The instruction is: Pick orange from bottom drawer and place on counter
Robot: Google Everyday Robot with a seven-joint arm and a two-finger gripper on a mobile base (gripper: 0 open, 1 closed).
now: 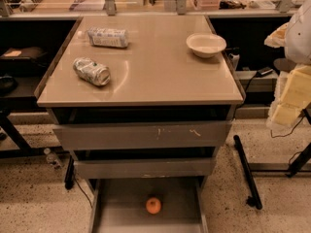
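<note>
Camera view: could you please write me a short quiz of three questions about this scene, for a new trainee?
1. True or false: the orange lies on the floor of the open bottom drawer.
2. What stands in the right rear part of the counter? A) the orange B) the white bowl C) a kettle
3. Fill in: the gripper is at the ___ edge of the view, beside the counter and far from the orange.

Key: 1 true; 2 B; 3 right.
</note>
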